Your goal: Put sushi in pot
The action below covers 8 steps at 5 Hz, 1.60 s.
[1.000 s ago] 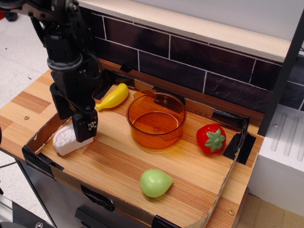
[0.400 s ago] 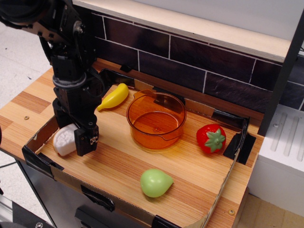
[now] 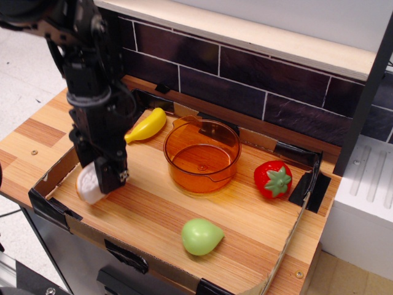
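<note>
Your pincer (image 3: 100,178) is clamped on the sushi (image 3: 89,184) at the bench's (image 3: 159,215) front-left corner; the sushi looks tipped up against the fingers; the pot (image 3: 201,155) sits well apart, mid-bench, beside the banana (image 3: 146,125).

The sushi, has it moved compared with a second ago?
Yes. The sushi has turned and tilted up under the gripper, and now looks narrower; its left end has drawn rightward, nearer to the pot, which has stayed put.
</note>
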### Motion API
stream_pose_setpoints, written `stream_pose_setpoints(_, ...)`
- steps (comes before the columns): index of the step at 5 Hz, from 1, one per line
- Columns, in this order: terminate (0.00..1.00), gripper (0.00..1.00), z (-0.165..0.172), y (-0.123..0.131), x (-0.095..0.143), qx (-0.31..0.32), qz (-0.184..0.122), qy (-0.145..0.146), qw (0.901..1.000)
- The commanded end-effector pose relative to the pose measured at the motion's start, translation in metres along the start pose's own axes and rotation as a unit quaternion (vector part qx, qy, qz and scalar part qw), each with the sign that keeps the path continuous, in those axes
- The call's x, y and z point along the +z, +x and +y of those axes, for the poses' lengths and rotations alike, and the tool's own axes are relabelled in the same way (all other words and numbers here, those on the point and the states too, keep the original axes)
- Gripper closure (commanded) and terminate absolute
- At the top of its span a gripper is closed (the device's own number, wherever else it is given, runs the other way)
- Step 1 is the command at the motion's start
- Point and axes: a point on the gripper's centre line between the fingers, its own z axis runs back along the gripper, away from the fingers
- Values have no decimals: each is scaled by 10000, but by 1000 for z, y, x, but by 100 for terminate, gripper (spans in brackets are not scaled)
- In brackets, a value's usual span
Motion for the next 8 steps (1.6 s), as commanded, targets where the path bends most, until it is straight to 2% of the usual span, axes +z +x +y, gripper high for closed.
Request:
stream_pose_setpoints(1,0,100,-4,49,65,367,-262,37,9990)
stream_pose_setpoints(2,0,100,-17,74,74,543,-218,-87,9982)
stream_pose_setpoints(3,0,100,-32,100,75,646,-159,-177,9976)
stream_pose_setpoints(7,0,100,-43,119,14,522,69,182,9984)
stream_pose_setpoints(8,0,0,-43,117,8,547,120,294,9980)
